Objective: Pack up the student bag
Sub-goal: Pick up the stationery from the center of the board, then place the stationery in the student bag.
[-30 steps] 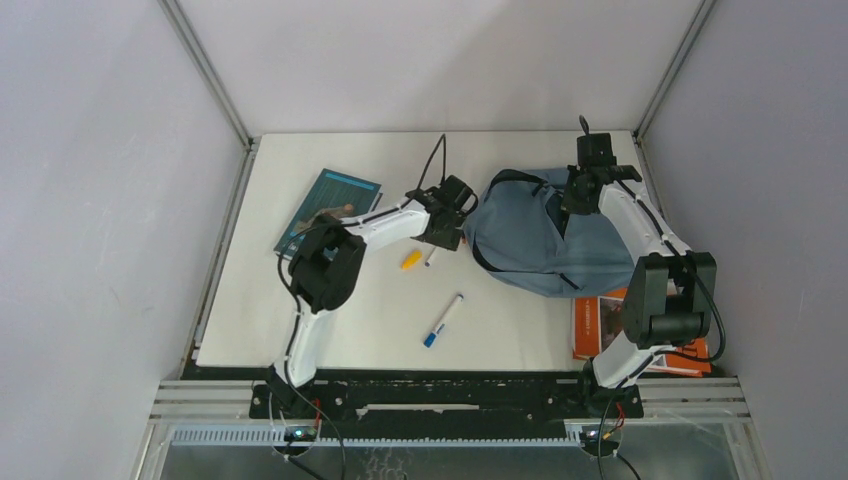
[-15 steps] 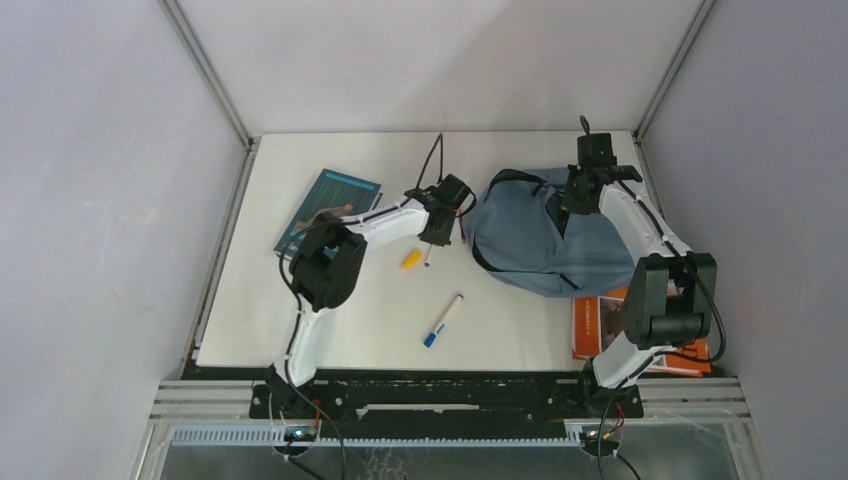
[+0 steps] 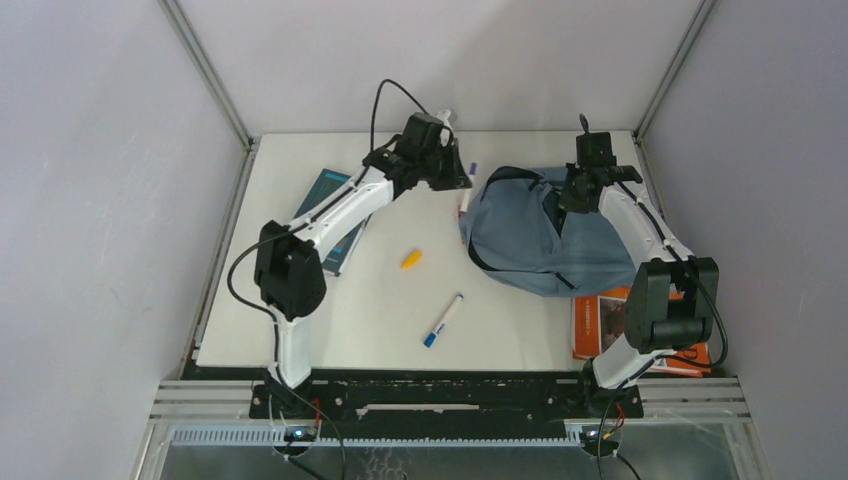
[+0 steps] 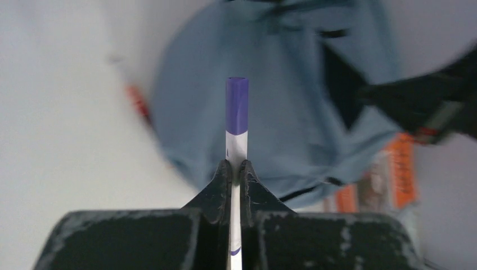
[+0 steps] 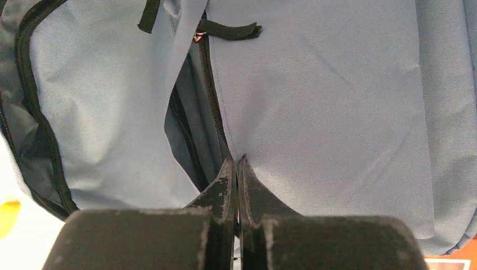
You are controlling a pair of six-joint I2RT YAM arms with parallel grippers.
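The student bag (image 3: 540, 235), grey-blue with black zippers, lies at the right of the table. My left gripper (image 3: 455, 178) hangs raised near the bag's left edge. In the left wrist view it (image 4: 236, 169) is shut on a white marker with a purple cap (image 4: 237, 107), which sticks out past the fingertips over the bag (image 4: 292, 112). My right gripper (image 3: 578, 195) is over the bag's far side. The right wrist view shows it (image 5: 236, 163) shut on the fabric edge of the bag (image 5: 326, 101), beside the open zipper slit (image 5: 191, 129).
A blue-capped marker (image 3: 442, 320) and a small yellow-orange item (image 3: 411, 260) lie on the table in front of the bag. A teal book (image 3: 335, 215) lies at the left under the left arm. An orange book (image 3: 600, 320) sits at the near right by the right arm.
My left gripper shut on the purple-capped marker on the table, then lifted it up and toward the back, beside the bag. The right arm and the bag kept still.
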